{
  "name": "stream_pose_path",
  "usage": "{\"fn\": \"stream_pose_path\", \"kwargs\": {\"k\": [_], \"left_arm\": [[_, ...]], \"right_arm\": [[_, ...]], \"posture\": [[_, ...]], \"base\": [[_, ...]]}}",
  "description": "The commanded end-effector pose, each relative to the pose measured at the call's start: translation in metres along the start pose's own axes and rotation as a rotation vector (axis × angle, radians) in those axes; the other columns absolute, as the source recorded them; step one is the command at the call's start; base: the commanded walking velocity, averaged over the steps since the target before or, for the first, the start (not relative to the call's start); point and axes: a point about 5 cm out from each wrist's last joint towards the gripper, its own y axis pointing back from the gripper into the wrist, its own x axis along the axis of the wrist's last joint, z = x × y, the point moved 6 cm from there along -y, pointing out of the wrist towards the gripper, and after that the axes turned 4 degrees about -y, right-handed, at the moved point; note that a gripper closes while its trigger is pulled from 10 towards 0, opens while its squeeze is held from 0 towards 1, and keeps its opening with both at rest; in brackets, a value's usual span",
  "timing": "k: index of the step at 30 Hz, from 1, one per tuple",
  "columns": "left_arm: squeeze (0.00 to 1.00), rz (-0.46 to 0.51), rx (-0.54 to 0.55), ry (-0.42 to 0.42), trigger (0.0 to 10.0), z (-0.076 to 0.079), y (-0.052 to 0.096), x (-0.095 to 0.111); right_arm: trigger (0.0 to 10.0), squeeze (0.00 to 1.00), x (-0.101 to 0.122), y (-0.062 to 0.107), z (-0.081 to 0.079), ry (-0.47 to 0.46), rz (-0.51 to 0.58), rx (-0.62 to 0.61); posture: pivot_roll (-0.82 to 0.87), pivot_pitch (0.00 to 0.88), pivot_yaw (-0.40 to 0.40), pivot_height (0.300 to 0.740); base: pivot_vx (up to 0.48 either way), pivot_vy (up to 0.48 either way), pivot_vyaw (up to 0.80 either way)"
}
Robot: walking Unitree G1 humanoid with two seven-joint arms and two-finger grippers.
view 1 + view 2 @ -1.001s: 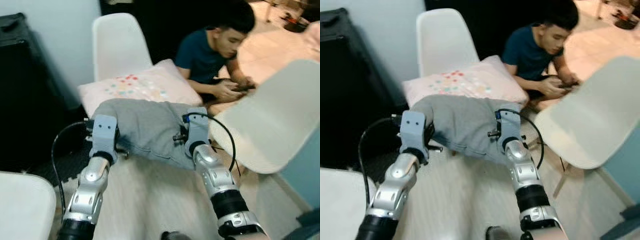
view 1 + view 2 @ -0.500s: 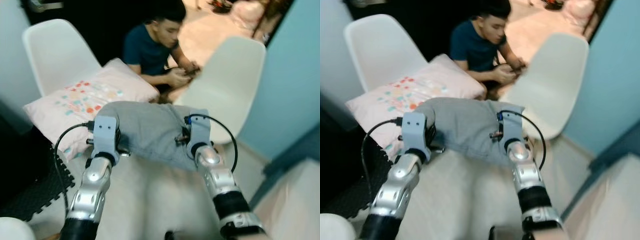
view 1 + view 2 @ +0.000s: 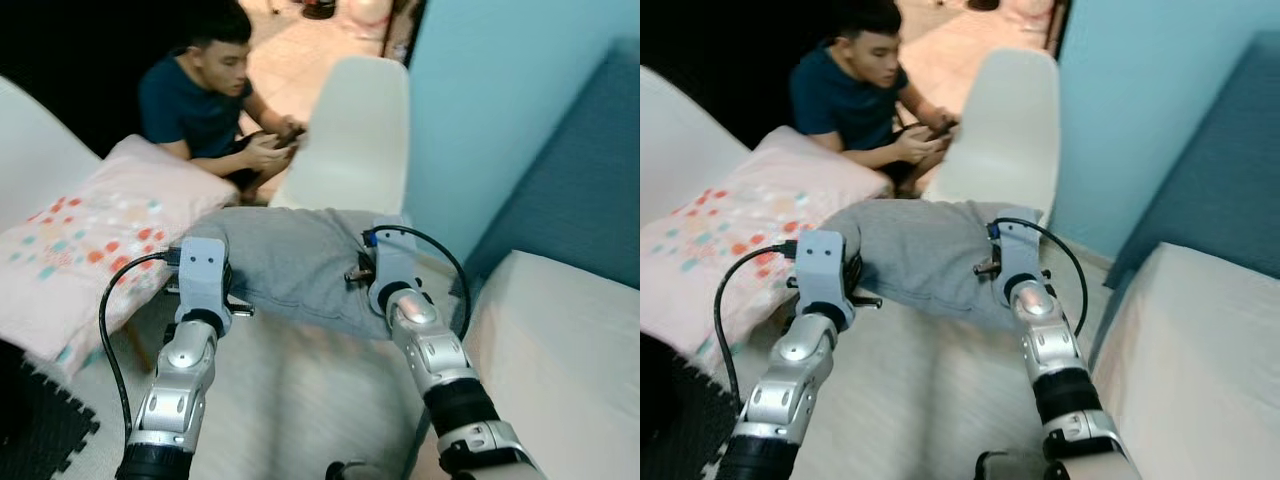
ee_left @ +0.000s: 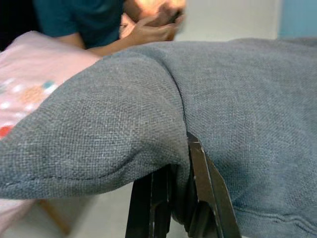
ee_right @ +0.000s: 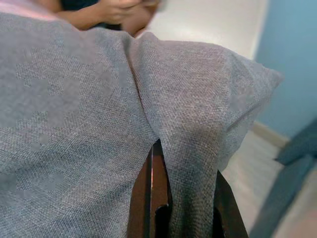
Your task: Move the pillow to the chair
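The grey pillow (image 3: 290, 262) is carried in the air betw. both arms, in front of the white chair (image 3: 352, 140). Its left corner is pinched by the left tool (image 4: 173, 198), its right corner by the right tool (image 5: 171, 198), prob. so the soft cushion is kept level w/o sagging. A pink dotted pillow (image 3: 70, 250) lies on another chair; a person (image 3: 205, 90) crouches behind. No containers.

Even indoor light; slight blur; dark left corner.
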Motion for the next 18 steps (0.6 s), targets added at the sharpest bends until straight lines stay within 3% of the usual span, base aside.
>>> {"fn": "stream_pose_path", "kwargs": {"k": [1, 18], "left_arm": [[0.0, 0.035, -0.027, -0.009, 10.0, 0.0051, 0.0004, 0.0087], [0.0, 0.058, -0.037, 0.027, 10.0, 0.0045, 0.001, 0.0154]], "right_arm": [[10.0, 0.0, 0.0161, 0.0003, -0.0127, -0.01, 0.075, 0.046], [10.0, 0.0, 0.0182, -0.0003, -0.0143, 0.006, 0.085, 0.051]], "posture": [[-0.01, 0.081, -0.035, 0.74], [-0.01, 0.083, -0.035, 0.74]], "base": [[0.0, 0.0, 0.0], [0.334, 0.0, 0.0]]}}
